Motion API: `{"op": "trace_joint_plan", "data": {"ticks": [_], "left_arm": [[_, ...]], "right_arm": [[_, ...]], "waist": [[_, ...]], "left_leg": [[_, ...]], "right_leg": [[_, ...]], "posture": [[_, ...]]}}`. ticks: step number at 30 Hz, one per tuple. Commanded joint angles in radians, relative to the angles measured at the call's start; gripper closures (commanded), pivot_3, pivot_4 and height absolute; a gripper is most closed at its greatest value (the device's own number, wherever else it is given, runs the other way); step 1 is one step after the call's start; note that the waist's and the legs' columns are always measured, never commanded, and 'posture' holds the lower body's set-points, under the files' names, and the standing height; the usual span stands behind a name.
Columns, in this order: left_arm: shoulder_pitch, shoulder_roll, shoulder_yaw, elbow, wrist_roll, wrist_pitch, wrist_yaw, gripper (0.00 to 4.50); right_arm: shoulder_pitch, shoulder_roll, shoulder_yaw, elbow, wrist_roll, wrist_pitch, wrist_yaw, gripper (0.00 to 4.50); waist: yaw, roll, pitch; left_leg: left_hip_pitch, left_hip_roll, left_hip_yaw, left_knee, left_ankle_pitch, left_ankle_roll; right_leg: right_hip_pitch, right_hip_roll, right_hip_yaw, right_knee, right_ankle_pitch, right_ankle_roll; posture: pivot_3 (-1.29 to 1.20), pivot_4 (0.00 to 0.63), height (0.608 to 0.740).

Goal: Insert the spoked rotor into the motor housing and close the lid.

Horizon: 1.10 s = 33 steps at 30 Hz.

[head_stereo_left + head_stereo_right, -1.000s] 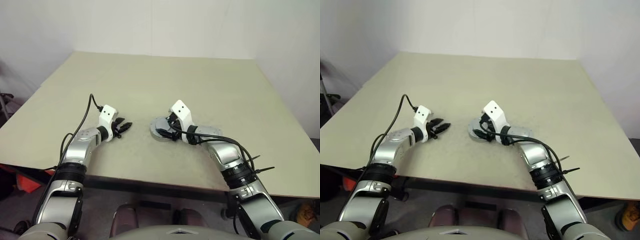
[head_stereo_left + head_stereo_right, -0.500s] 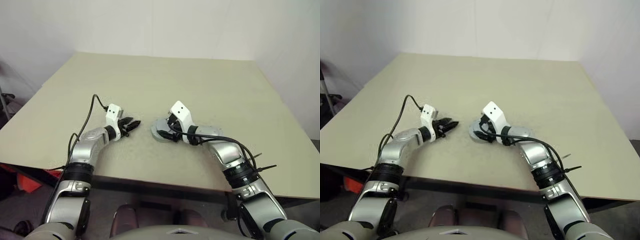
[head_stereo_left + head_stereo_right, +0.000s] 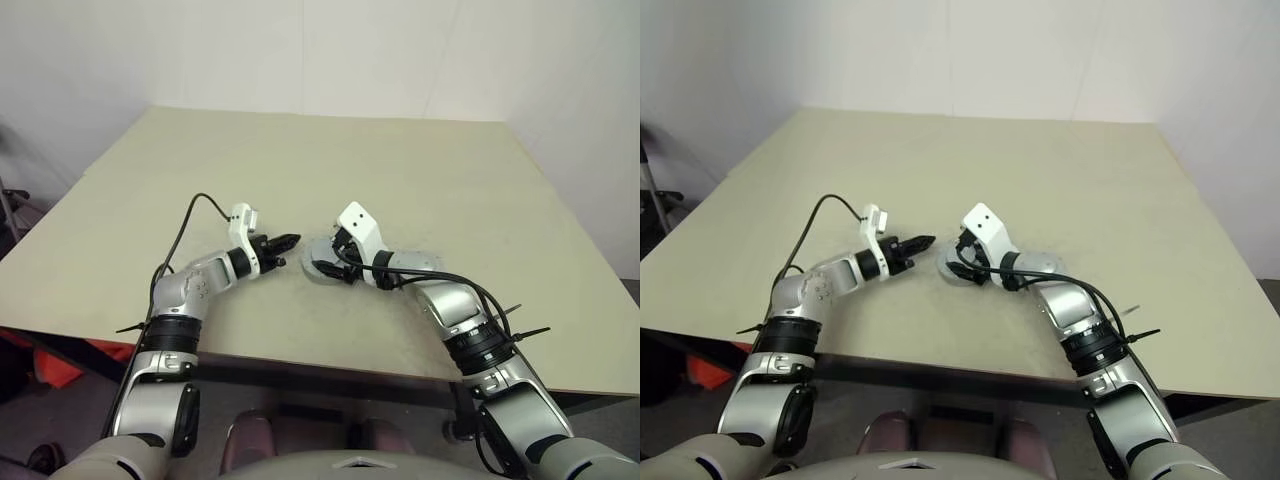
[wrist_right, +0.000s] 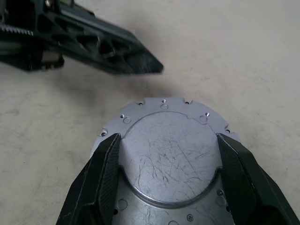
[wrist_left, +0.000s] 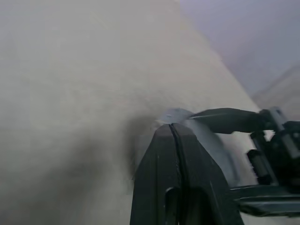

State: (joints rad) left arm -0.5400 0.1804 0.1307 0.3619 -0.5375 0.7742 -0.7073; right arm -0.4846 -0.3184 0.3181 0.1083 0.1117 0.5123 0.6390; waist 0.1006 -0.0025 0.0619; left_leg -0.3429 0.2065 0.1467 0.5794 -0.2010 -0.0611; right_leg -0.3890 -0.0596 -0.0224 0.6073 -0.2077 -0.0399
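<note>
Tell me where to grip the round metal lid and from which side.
Grip the lid by its raised centre at two opposite sides, coming in low along the table. It lies flat, its raised smooth centre offering sides to grip. The right gripper already straddles it this way, a finger on either side of the raised centre.

One lid, two tools: left, right; one table.

Right gripper clamped across scratched grey lid, fingers at opposite sides of its raised centre. Left gripper closed, hovering near lid's far edge, above table.
</note>
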Motion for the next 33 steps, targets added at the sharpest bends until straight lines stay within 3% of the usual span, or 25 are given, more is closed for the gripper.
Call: {"op": "trace_joint_plan", "data": {"ticks": [1, 8, 18, 19, 21, 26, 33], "left_arm": [[-0.054, -0.01, -0.012, 0.036, -0.011, 0.038, -0.002, 4.49], [-0.087, -0.006, -0.093, 0.167, 0.092, 0.033, 0.027, 4.49], [-0.05, -0.022, -0.098, 0.105, 0.074, 0.059, 0.01, 4.49], [-0.045, -0.024, -0.098, 0.093, 0.067, 0.066, 0.006, 4.5], [-0.037, -0.027, -0.095, 0.07, 0.053, 0.08, -0.003, 4.5], [-0.026, -0.032, -0.09, 0.033, 0.029, 0.104, -0.01, 4.5], [-0.039, -0.034, -0.084, 0.06, 0.041, 0.091, -0.005, 4.5]], "right_arm": [[0.014, -0.015, 0.008, 0.053, -0.049, 0.028, -0.022, 1.42], [0.008, -0.01, -0.009, 0.056, -0.046, 0.027, -0.04, 1.42], [-0.003, -0.002, -0.032, 0.061, -0.023, 0.042, -0.044, 1.42], [-0.004, -0.001, -0.035, 0.058, -0.017, 0.043, -0.04, 0.67], [-0.004, -0.004, -0.035, 0.037, -0.013, 0.039, -0.029, 0.08], [0.002, -0.018, -0.052, -0.065, 0.005, 0.054, -0.004, 0.03], [0.028, -0.073, -0.152, -0.348, 0.159, 0.252, 0.057, 0.03]], "waist": [[-0.001, 0.0, 0.0], [0.0, 0.002, -0.002], [0.0, 0.004, -0.004], [0.0, 0.004, -0.004], [0.0, 0.004, -0.004], [0.001, 0.005, -0.004], [0.008, 0.005, -0.003]], "left_leg": [[0.0, 0.0, 0.0, 0.0, 0.0, 0.0], [0.002, 0.0, 0.0, 0.0, 0.0, 0.001], [0.008, -0.001, 0.0, -0.002, -0.001, 0.002], [0.008, -0.001, 0.0, -0.002, -0.001, 0.002], [0.008, -0.001, 0.0, -0.002, -0.001, 0.002], [0.004, -0.001, 0.0, -0.003, -0.001, 0.002], [-0.006, -0.003, 0.0, -0.002, -0.002, 0.004]], "right_leg": [[0.0, 0.0, 0.0, 0.0, 0.0, 0.0], [0.002, 0.0, 0.0, 0.0, -0.002, 0.004], [0.007, -0.005, 0.0, -0.001, -0.004, 0.008], [0.007, -0.005, 0.0, -0.001, -0.005, 0.008], [0.007, -0.006, 0.0, -0.001, -0.005, 0.008], [0.002, -0.006, 0.0, -0.002, -0.005, 0.009], [-0.004, -0.008, 0.0, -0.003, -0.004, 0.007]], "posture": [[0.0, 0.0, 0.74], [0.0, 0.0, 0.74], [0.0, 0.0, 0.74], [0.0, 0.0, 0.74], [0.0, 0.0, 0.74], [0.0, 0.0, 0.74], [0.0, 0.0, 0.74]]}}
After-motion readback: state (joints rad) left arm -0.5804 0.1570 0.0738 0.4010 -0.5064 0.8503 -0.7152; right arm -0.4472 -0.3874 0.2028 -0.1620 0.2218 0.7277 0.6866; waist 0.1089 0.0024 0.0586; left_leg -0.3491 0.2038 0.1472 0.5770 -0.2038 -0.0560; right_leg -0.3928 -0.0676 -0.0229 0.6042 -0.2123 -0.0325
